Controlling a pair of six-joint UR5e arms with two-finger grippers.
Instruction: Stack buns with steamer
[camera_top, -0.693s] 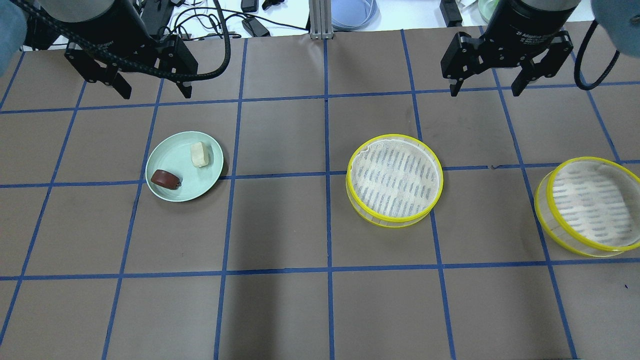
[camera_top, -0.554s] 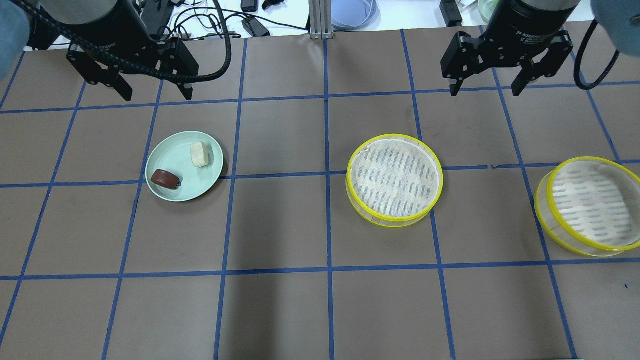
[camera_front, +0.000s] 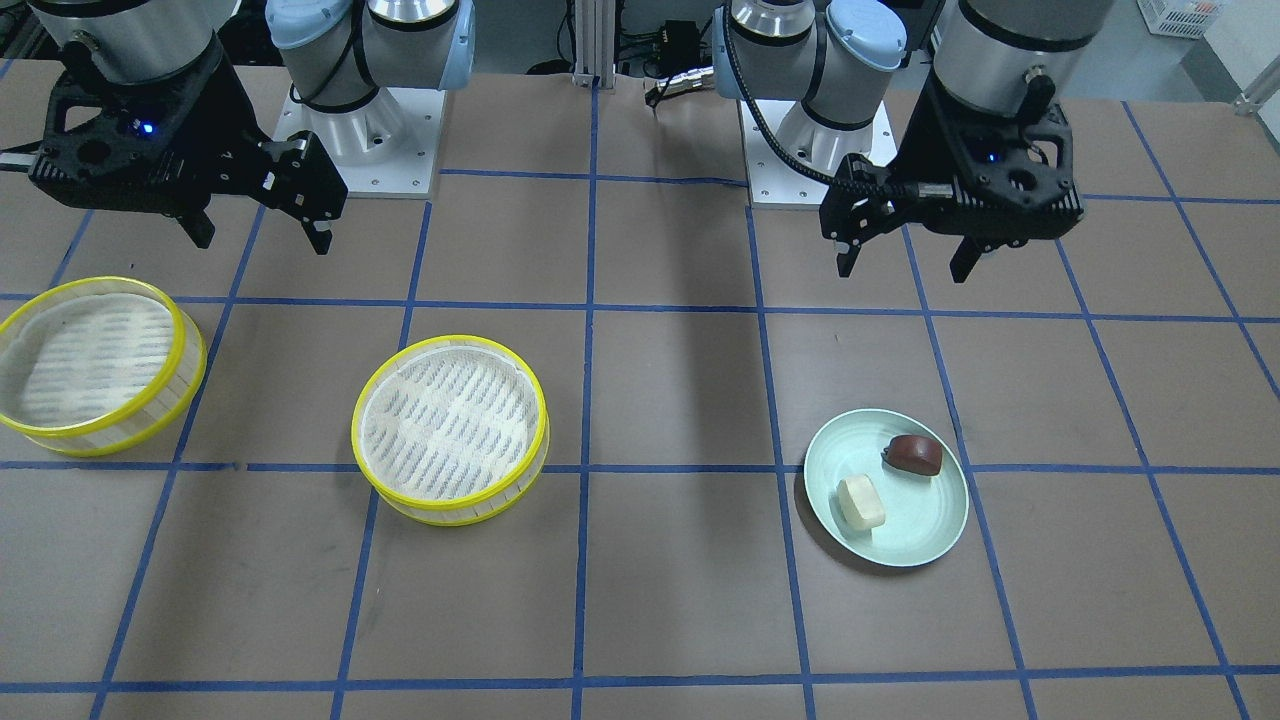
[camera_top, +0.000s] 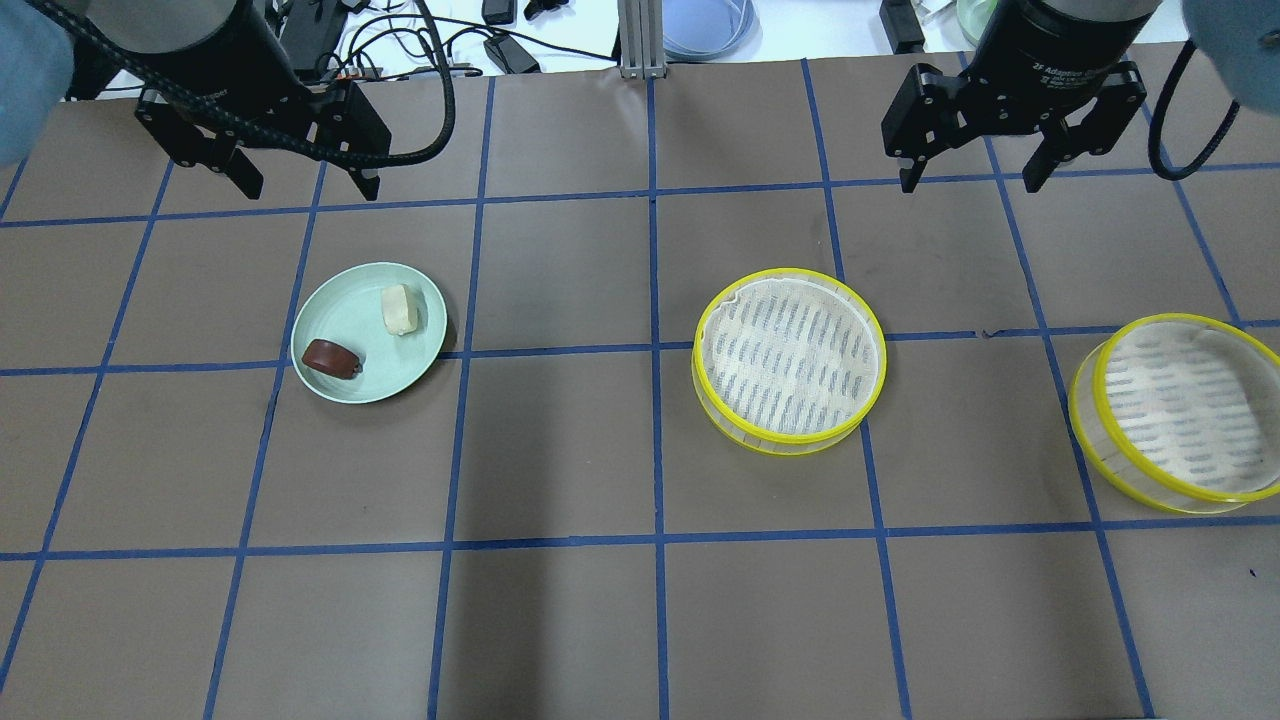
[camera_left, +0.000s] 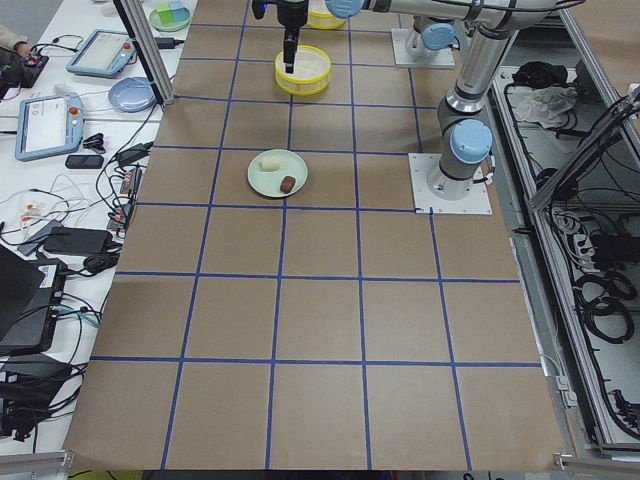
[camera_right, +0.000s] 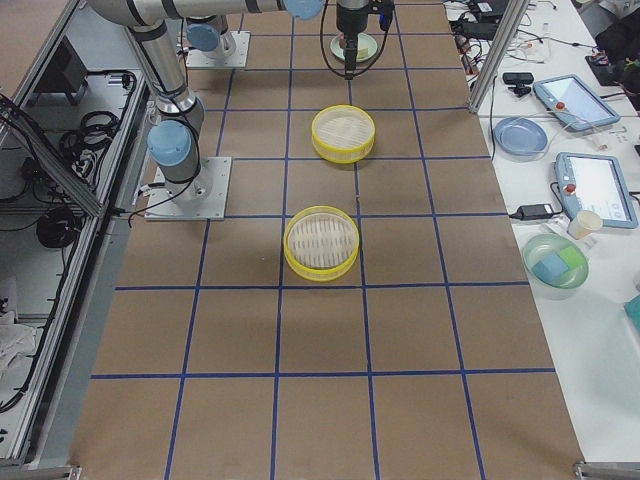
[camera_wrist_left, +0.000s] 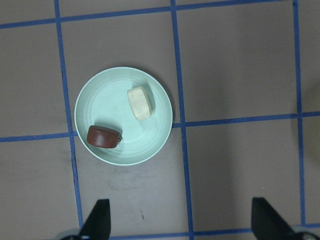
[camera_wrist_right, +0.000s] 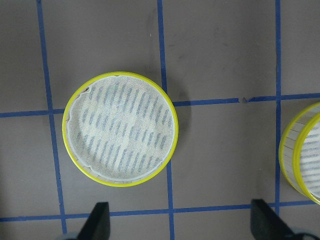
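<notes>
Now my left gripper and right gripper hang open; both buns lie on the plate toward the left edge

Bench: brown top, ruled into large squares by blue tape. Three items stand directly on it, well apart.
Pale green plate, toward the robot's left, lying across a tape line.
Steamer tray, yellow-rimmed, white woven floor, right of centre.
Second steamer tray, same pattern, farther to the robot's right.
</notes>
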